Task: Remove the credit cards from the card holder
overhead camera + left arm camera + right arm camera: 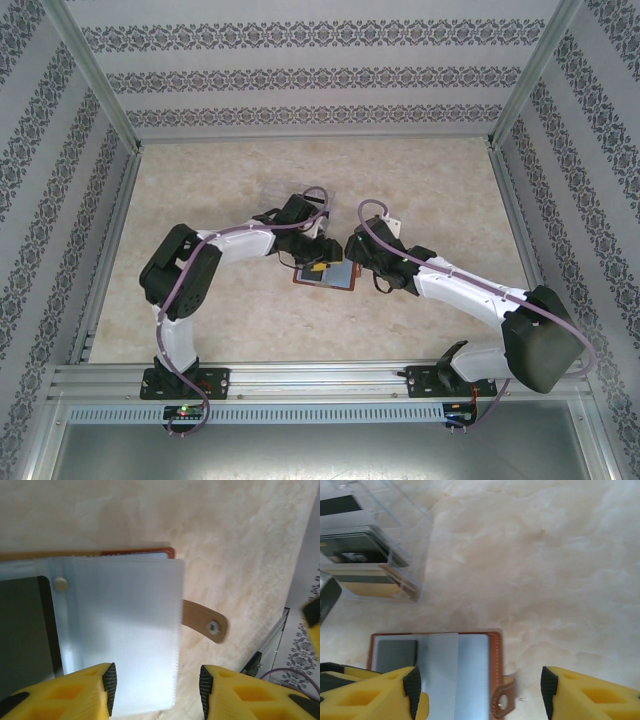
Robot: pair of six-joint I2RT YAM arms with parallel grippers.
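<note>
Card holder (440,675) lies open, brown-edged, with clear plastic sleeves (130,630).

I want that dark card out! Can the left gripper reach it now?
Probably not yet. The left gripper has its open jaws either side of an empty-looking clear sleeve, and the dark card sits off to one side, tucked in its own sleeve.

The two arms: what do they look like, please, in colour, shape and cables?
Both the left arm and the right arm have white links, bulky black joints and black bases. A thin lilac cable runs along each. The left pincer and the right pincer have blocky yellow fingers with black pads.
</note>
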